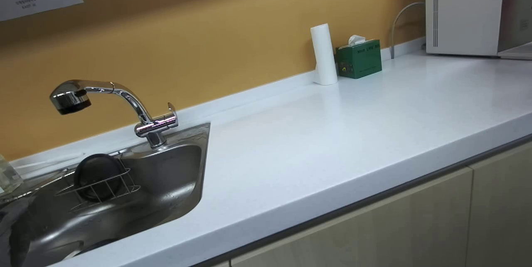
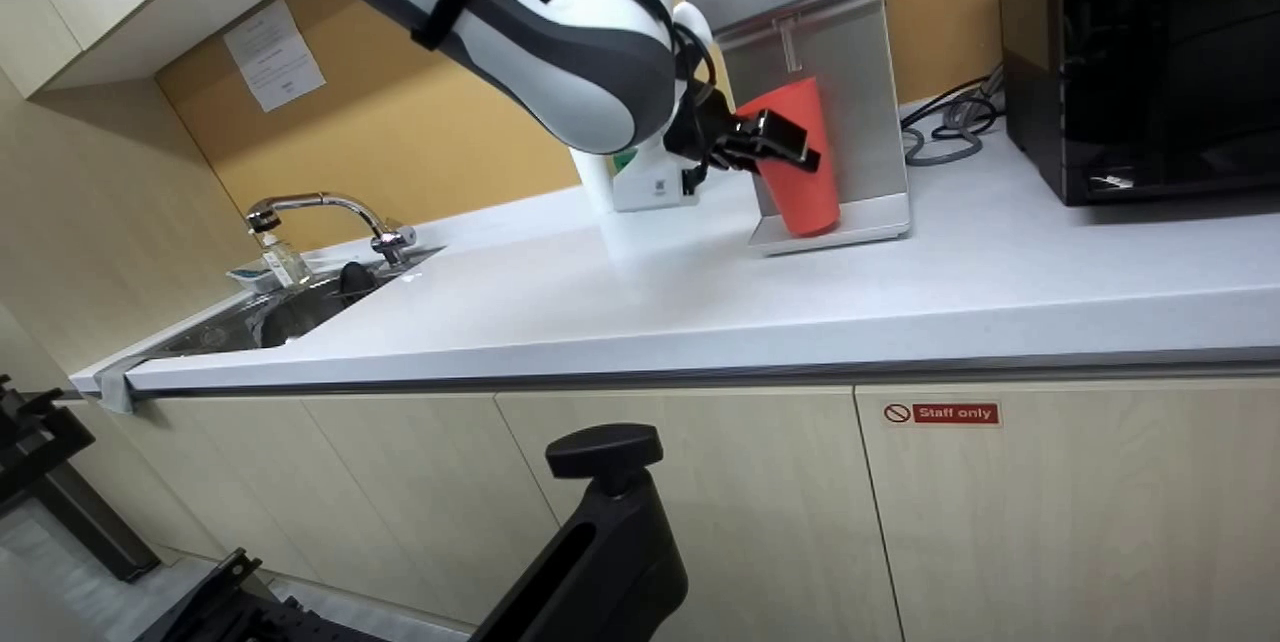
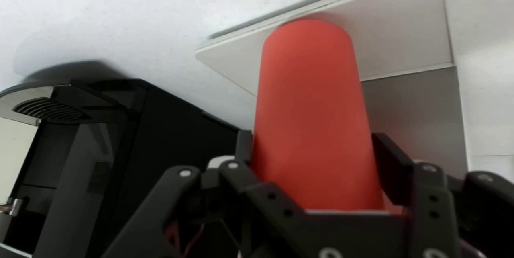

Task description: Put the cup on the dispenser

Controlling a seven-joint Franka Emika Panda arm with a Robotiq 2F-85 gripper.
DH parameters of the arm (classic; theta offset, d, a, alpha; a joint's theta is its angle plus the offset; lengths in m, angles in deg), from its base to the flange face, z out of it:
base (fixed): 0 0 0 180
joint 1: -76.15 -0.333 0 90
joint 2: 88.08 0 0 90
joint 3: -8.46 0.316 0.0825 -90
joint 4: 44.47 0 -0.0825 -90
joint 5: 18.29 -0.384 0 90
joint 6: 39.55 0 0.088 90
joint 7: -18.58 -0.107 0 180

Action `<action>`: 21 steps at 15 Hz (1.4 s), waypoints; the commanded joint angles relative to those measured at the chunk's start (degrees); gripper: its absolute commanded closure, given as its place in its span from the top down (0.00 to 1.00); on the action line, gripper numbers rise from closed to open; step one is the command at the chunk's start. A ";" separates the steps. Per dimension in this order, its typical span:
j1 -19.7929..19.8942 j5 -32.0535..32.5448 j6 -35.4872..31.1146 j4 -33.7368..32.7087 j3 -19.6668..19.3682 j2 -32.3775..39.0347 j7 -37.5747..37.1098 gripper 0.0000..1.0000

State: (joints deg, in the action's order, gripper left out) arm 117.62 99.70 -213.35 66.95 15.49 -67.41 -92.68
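The red cup (image 2: 805, 202) stands in front of the grey metal dispenser (image 2: 868, 137), below its thin spout, in an exterior view. Its base is at the dispenser's tray (image 2: 875, 219); it leans slightly relative to the dispenser's face. My gripper (image 2: 788, 144) has its fingers on both sides of the cup's upper part. In the wrist view the gripper (image 3: 312, 141) is shut on the cup (image 3: 313, 105), a pad against each side. The cup's base lies over the pale tray (image 3: 405, 29); I cannot tell whether it fully rests there. The remaining exterior view shows neither cup nor gripper.
A black appliance (image 2: 1150, 72) stands beside the dispenser, with loose cables (image 2: 960, 127) between. A sink (image 1: 166, 175) with a faucet (image 1: 133, 100) lies farther along the white counter (image 1: 311, 142). A paper roll (image 1: 324, 55) and green tissue box (image 1: 365, 60) stand by the wall.
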 commanded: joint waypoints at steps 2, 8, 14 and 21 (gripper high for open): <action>-0.74 -4.11 -2.65 -3.78 -0.42 2.78 5.24 0.49; -0.35 -10.20 -2.67 -4.19 -0.50 3.60 9.80 0.93; 0.25 -13.32 -2.61 -3.46 -0.42 2.83 11.72 1.00; 1.14 -24.77 -9.36 6.06 -1.14 -1.24 24.26 1.00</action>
State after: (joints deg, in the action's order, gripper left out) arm 118.12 79.46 -219.14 67.00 14.72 -64.94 -74.33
